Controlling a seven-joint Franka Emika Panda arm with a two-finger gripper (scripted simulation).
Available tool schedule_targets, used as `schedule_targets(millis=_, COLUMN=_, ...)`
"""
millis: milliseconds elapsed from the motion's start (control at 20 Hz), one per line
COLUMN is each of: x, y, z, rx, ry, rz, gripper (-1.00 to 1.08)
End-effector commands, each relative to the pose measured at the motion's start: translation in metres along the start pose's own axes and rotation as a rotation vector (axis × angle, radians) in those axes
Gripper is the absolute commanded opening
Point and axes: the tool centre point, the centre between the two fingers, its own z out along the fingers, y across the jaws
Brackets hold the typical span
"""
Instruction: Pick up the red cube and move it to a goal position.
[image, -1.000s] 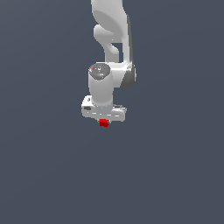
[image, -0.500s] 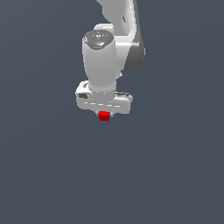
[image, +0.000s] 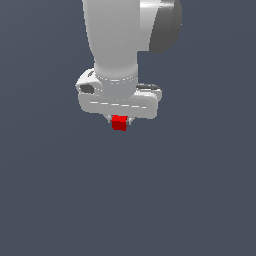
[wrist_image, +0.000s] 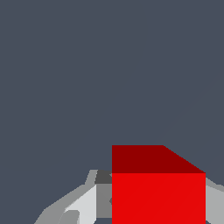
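Note:
The red cube (image: 119, 123) is a small plain block held just under the white gripper (image: 119, 120) in the exterior view. The fingers are almost hidden behind the cube and the wide hand body; only short tips show at the cube's sides. In the wrist view the red cube (wrist_image: 157, 188) fills the lower part of the picture, with a grey-white finger (wrist_image: 83, 203) pressed against one side and a sliver of the other finger (wrist_image: 214, 197) at the opposite side. The gripper is shut on the cube. No goal marker shows.
The white arm (image: 117, 35) with its dark grey joint (image: 162, 27) rises above the gripper in the exterior view. Behind everything lies a uniform dark blue-grey ground (image: 200, 190) with no other objects.
The arm and gripper, still holding the cube, have grown larger in the exterior view, moving toward the camera. The cube stays between the fingers.

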Motion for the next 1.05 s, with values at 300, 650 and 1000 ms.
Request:
schedule_targets(millis=300, x=0.019, y=-0.007, z=-0.051, rx=0.0, ry=0.0, rz=0.0, gripper=-1.0)
schedule_targets(millis=650, x=0.027, y=-0.01, z=-0.071, rx=0.0, ry=0.0, rz=0.0, gripper=-1.0)
schedule_targets(millis=1000, x=0.03, y=-0.01, z=-0.076, rx=0.0, ry=0.0, rz=0.0, gripper=-1.0)
